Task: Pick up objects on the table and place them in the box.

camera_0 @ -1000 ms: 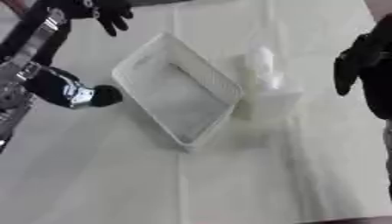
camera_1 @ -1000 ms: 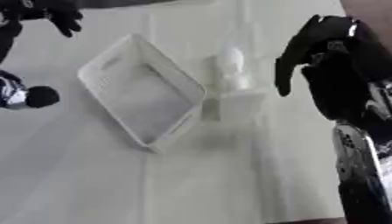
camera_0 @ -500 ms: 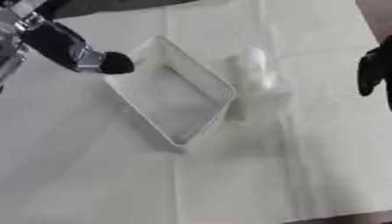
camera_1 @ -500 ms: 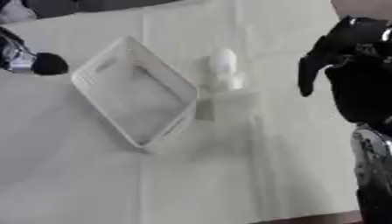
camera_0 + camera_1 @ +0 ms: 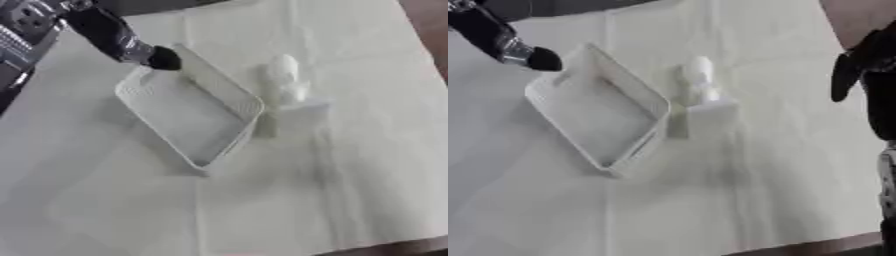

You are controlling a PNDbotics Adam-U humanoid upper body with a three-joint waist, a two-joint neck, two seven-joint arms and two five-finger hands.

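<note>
While nothing sits in the box [image 5: 188, 107] yet, I judge the task barely begun: the white tray-like box looks empty, lying askew on the pale cloth-covered table [image 5: 350, 200], left of centre.

Far left: my left arm [image 5: 109, 35] comes in from the far-left corner, a black and silver limb with a dark rounded end close to the far corner of the box, at or just above its rim; I cannot tell if it touches. My left hand itself is not clear to me here, so I cannot tell if its fingers are apart or together.

Centre: just right of the box stands a white object [image 5: 702, 97], a rounded upper part above a blockier base. It seems to be just beside the box's right wall, maybe touching, hard to say. Outside the box, nothing holding it. It is the only loose item I can make out.

Right edge, right eye view only: my right hand [image 5: 861, 62] hangs above the table, well apart from the white object, dark and not pointing down, holding nothing.

Left to do, as I judge it: reach for the white object, take hold, lift it over the wall and set it inside the box.
</note>
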